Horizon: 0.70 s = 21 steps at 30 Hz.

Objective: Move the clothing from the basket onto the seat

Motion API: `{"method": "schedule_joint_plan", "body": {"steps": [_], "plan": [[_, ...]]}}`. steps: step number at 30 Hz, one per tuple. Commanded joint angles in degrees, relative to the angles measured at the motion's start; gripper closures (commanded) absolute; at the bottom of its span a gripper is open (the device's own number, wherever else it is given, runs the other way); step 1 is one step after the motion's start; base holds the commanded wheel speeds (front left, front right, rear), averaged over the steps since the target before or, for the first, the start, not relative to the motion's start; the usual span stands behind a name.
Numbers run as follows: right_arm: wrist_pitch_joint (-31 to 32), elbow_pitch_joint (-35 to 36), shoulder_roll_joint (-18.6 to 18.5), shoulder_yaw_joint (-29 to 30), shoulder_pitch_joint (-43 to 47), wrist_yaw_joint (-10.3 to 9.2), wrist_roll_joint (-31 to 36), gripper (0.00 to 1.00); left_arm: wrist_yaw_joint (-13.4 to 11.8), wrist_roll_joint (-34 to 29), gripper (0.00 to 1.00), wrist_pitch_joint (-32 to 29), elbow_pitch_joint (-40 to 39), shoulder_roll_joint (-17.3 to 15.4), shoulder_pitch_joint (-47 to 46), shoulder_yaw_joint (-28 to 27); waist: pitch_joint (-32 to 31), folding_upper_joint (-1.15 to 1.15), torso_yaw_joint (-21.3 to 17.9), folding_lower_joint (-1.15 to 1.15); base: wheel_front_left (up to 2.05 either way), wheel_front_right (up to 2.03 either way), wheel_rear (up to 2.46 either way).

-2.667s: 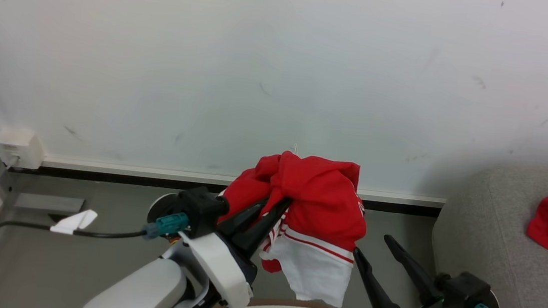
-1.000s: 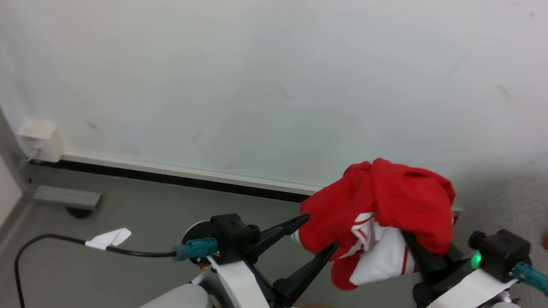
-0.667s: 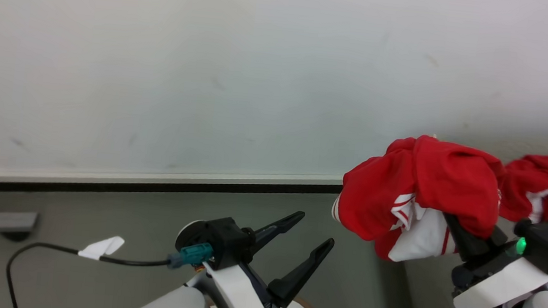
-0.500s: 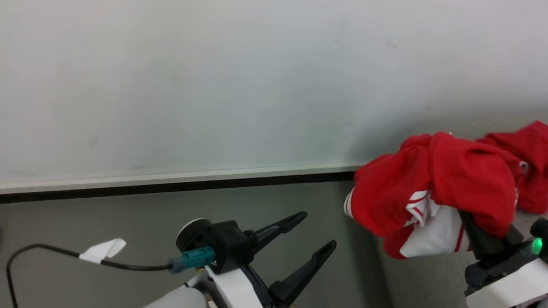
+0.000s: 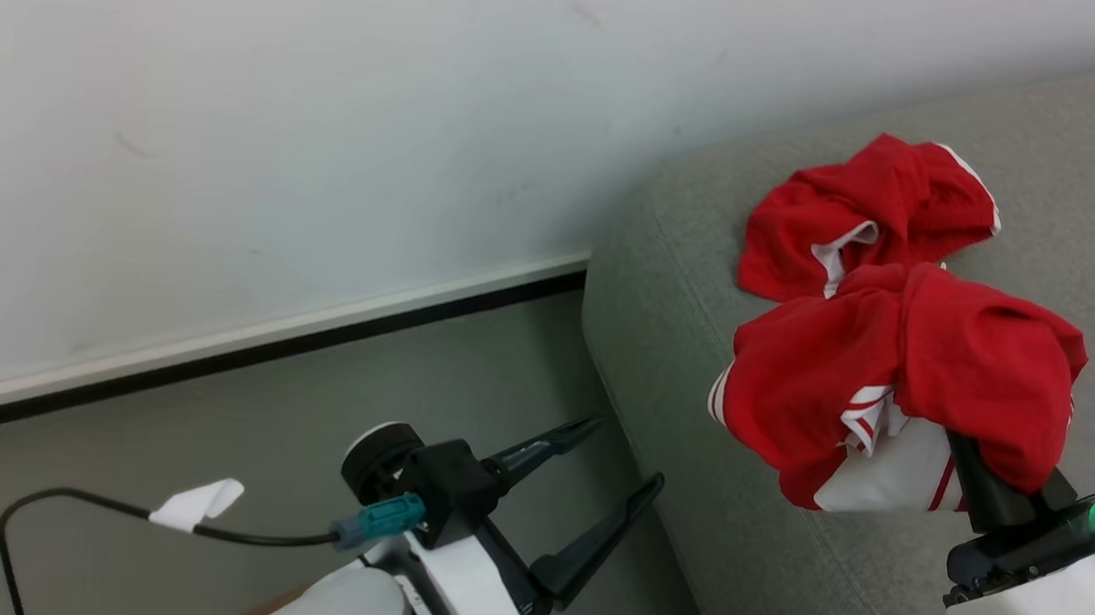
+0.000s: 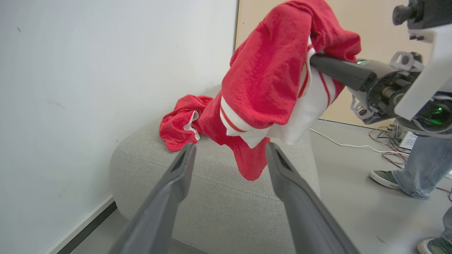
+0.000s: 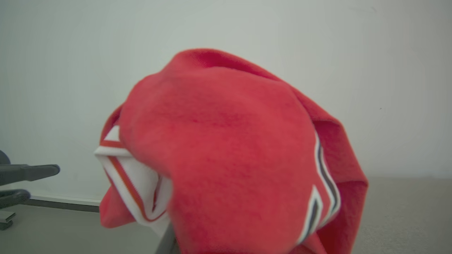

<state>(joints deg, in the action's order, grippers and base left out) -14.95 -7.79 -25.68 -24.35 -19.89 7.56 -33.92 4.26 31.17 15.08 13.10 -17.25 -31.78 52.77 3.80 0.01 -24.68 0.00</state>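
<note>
- My right gripper (image 5: 956, 447) is gripping a red garment (image 5: 902, 382). The cloth is bunching over my fingers and hiding their tips, so I am not seeing how far they are closed.
- That garment is hanging in the air above the seat (image 5: 712, 263), just inside its left edge, with its white striped trim drooping down.
- A second red garment (image 5: 868, 218) is lying crumpled on the seat, by the edge along the wall (image 5: 279, 71) and near the left corner.
- My left gripper (image 5: 624, 451) is hovering wide open and holding nothing, over the floor (image 5: 245, 419) beside the seat's left edge.
- In my left wrist view, a person's feet are standing on the floor to the right of the seat.
</note>
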Motion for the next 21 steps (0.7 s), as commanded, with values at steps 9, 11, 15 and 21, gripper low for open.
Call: {"method": "schedule_joint_plan", "body": {"steps": [9, 11, 15, 21], "plan": [[-0.2, 1.9, 2.0, 6.1, -0.7, -0.15, 2.0, 1.00, 1.3, -2.2, 0.00, 0.1, -1.2, -1.7, -1.3, -0.6, 7.3, -0.01, -1.6, 0.00, 0.00, 0.00, 0.00], [-0.2, 1.8, 2.4, 9.1, -1.8, -0.15, 2.9, 1.00, 1.6, -2.2, 0.00, -0.1, -1.8, -2.7, -1.9, -0.5, 9.3, -0.01, -1.0, 0.00, 0.00, 0.00, 0.00], [-0.2, 2.9, 2.9, 16.5, -3.3, -0.15, 4.5, 1.00, 1.9, -2.5, 0.00, -1.4, -3.9, -5.1, -3.5, -0.7, 14.9, -0.01, 0.9, 0.00, 0.00, 0.00, 0.00], [-0.2, 3.0, 2.0, 29.5, -6.9, -0.15, 3.6, 1.00, 2.1, -2.9, 0.00, -3.7, -8.7, -10.3, -6.1, -2.1, 24.9, -0.01, 3.7, 0.00, 0.00, 0.00, 0.00]]}}
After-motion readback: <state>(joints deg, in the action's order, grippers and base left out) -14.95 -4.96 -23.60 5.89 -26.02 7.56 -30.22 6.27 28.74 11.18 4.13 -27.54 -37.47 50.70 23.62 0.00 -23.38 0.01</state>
